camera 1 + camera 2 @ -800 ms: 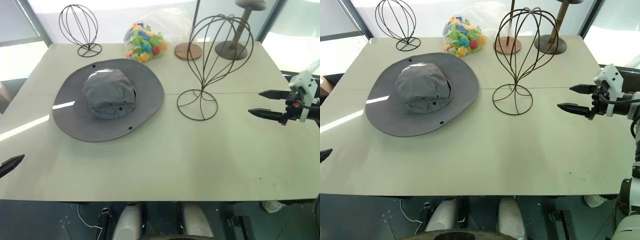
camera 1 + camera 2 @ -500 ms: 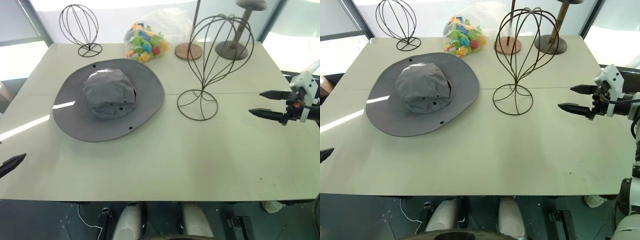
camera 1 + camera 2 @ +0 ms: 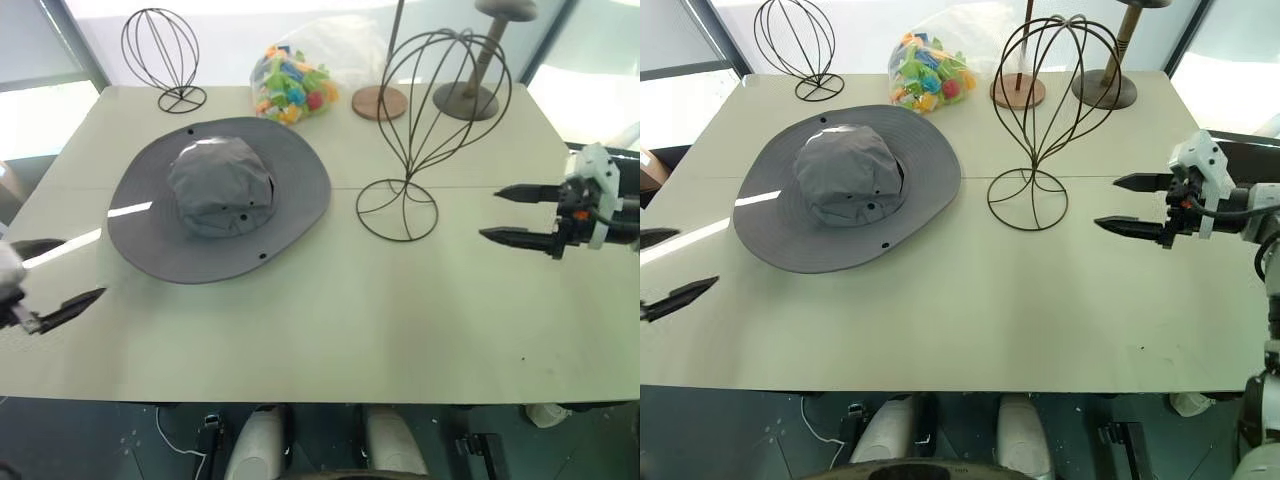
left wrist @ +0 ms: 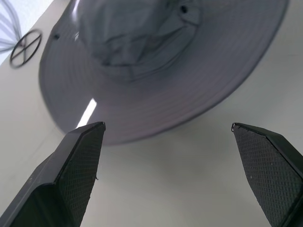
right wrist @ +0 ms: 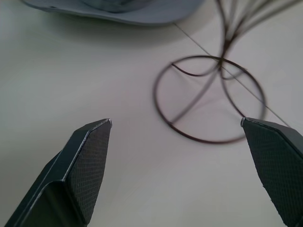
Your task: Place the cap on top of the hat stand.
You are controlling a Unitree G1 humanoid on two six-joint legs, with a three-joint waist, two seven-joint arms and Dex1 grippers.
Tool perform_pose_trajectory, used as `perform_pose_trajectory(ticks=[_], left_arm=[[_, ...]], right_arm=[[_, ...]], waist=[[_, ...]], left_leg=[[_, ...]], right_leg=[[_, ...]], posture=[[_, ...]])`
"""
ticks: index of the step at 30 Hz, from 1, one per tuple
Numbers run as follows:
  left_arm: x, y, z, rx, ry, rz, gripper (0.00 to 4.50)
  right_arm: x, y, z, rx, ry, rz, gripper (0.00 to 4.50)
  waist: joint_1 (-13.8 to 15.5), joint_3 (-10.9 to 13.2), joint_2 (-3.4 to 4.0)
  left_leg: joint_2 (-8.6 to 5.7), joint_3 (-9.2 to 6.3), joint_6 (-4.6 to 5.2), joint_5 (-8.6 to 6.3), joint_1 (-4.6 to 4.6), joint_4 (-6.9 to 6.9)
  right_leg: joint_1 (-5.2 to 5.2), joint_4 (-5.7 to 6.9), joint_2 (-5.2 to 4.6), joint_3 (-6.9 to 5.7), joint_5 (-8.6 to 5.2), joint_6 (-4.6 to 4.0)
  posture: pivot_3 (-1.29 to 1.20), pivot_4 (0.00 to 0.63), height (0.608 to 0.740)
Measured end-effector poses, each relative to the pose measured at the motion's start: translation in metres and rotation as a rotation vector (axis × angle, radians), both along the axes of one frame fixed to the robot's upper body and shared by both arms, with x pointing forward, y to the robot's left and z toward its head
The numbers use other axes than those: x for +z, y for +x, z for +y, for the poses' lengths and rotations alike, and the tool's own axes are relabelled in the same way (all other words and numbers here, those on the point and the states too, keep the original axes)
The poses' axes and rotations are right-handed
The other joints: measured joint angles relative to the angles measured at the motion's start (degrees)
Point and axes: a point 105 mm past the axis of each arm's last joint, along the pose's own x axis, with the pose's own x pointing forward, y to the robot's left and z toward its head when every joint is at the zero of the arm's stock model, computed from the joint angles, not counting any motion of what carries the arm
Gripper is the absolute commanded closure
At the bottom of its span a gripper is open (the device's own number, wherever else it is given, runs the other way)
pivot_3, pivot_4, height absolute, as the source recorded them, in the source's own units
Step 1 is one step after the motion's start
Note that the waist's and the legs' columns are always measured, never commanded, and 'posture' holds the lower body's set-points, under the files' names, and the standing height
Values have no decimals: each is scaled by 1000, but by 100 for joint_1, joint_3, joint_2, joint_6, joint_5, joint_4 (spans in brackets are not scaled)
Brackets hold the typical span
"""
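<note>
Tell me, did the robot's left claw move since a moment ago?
Yes. The left gripper, open, has come in over the table's left edge toward the cap, which lies flat where it was. Before, only one fingertip showed at that edge.

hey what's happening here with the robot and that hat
Nothing is held yet. The large grey fabric wide-brimmed sun hat lies flat on the pale table, beside the tall dark wire balloon-shaped hat stand, which is bare. The left end effector hangs open near the hat's brim, and the right end effector hangs open beside the stand's ring base.
</note>
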Motion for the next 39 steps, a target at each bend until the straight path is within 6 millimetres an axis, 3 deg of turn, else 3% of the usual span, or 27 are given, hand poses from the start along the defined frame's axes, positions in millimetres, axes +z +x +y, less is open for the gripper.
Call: perform_pose_trajectory(ticks=[8, 11, 16, 19, 24, 28, 34, 35, 39], left_arm=[[-37, 19, -39, -290, 291, 41, 0], [-51, 36, -43, -331, 386, -8, 0], [-77, 68, -72, -400, 440, -147, 0], [-73, 90, -84, -362, 419, -264, 0], [-78, 110, -88, -306, 421, -338, 0], [-86, 117, -93, -288, 408, -354, 1301], [-97, 120, -90, -265, 395, -330, 4252], [-93, 123, -90, -252, 384, -338, 4428], [-76, 138, -98, -172, 261, -340, 4428]], right_arm=[[9, -49, 53, 148, 20, 18, 11], [16, -55, 58, 130, 40, 4, 11], [24, -61, 66, 99, 61, -18, 11], [20, -66, 66, 74, 66, 4, 11], [22, -69, 65, 44, 74, -6, 11], [24, -69, 64, 30, 73, -10, 0], [31, -67, 60, -4, 60, -33, 0], [33, -66, 59, -11, 74, -31, 0], [47, -65, 56, -28, 116, -70, 0]], waist=[[0, 0, 1], [20, 0, 0], [46, 2, -12], [53, 6, -19], [26, 6, -21], [55, 6, -21], [52, 5, -23], [61, 5, -23], [123, 5, -24]], left_leg=[[1, -1, 2, 1, 3, 11], [1, -3, 3, 2, 4, 17], [0, -4, 8, 0, -2, 37], [2, -7, 10, -1, -5, 53], [5, -8, 15, -4, -3, 76], [5, -10, 16, -4, -1, 88], [5, -12, 16, -4, -2, 90], [5, -12, 16, -4, -2, 90], [4, -10, 16, -4, -3, 98]], right_leg=[[10, 4, 13, -2, 1, 1], [13, 8, 22, -7, 2, 3], [19, 10, 42, -12, 10, 19], [19, 20, 49, -13, 13, 24], [23, 36, 54, -10, 13, 25], [30, 43, 54, -11, 13, 26], [29, 44, 52, -11, 13, 27], [30, 45, 52, -11, 13, 27], [30, 49, 52, -11, 14, 28]], posture=[[0, 150, 739], [0, 150, 739], [0, 150, 739], [0, 150, 739], [0, 150, 739], [0, 150, 739], [0, 150, 739], [0, 150, 739], [0, 150, 739]])
